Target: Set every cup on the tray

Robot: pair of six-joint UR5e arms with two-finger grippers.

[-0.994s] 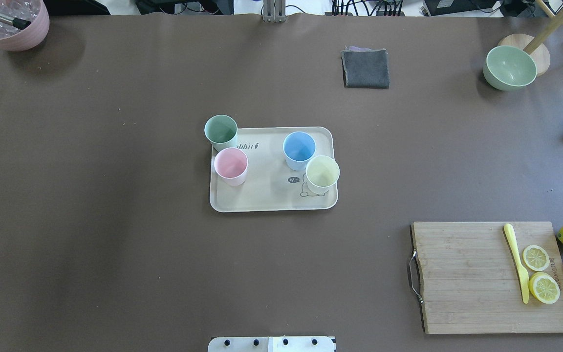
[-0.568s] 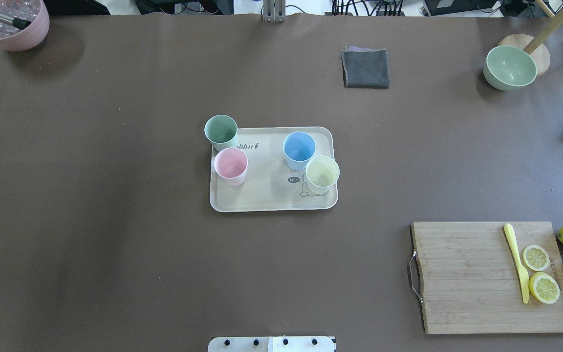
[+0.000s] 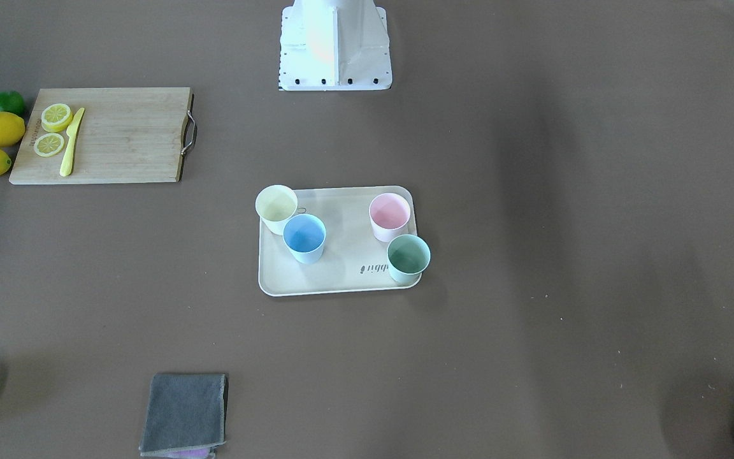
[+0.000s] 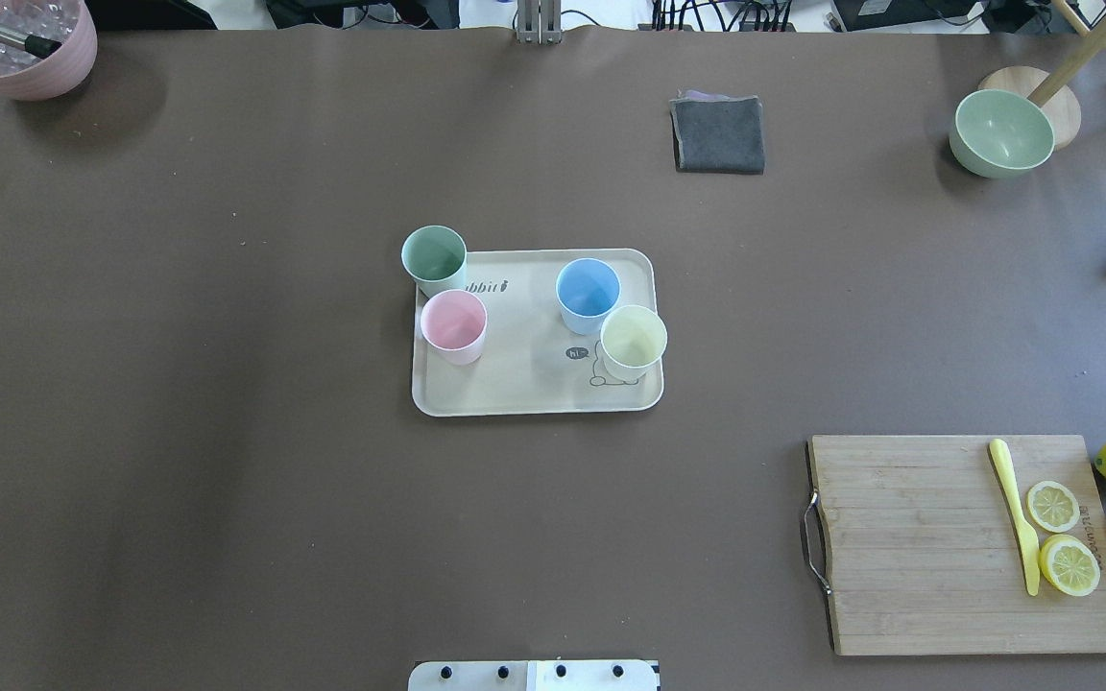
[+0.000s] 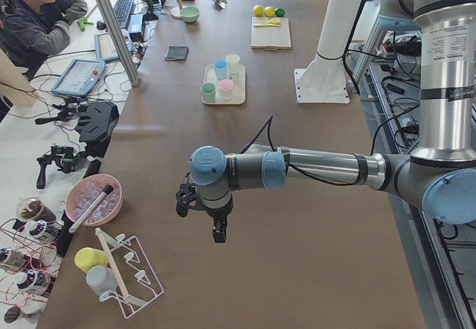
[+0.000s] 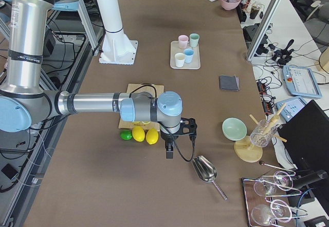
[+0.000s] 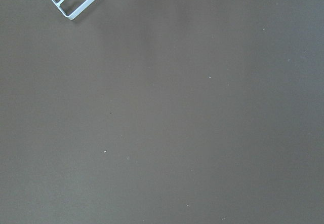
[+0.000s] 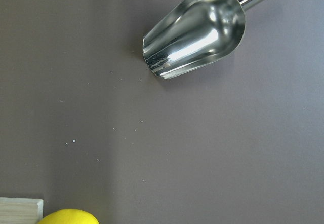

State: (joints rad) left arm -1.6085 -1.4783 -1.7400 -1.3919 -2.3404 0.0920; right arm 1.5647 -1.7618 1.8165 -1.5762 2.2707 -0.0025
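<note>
- The tray [image 4: 534, 389] lies mid-surface [image 4: 227, 499], long axis running left to right across the robot; the pink cup [image 4: 454, 323], blue cup [image 4: 588, 291] and yellow cup [image 4: 634, 339] stand upright on it.
- The mint cup [image 4: 434, 257] stands at the tray's far-left corner, hard by the rim, on the left hand's side.
- The left hand [image 5: 217, 232] and right hand [image 6: 169, 152] hang at opposite ends, well apart from the tray; open or closed cannot be told.

We take the mint cup [image 4: 434, 257], pink cup [image 4: 454, 324], blue cup [image 4: 588, 291] and yellow cup [image 4: 634, 339] for smooth, matt plastic. The cream tray [image 4: 524, 379] under them has the same dull finish, and the table [image 4: 227, 499] wears a matt brown, paper-like sheet. Right of the tray we see the cutting board [image 4: 908, 537] in bare grained wood; beyond the tray lies a soft grey cloth [image 4: 718, 134], and the scoop [image 8: 195, 34] is mirror-polished metal.
</note>
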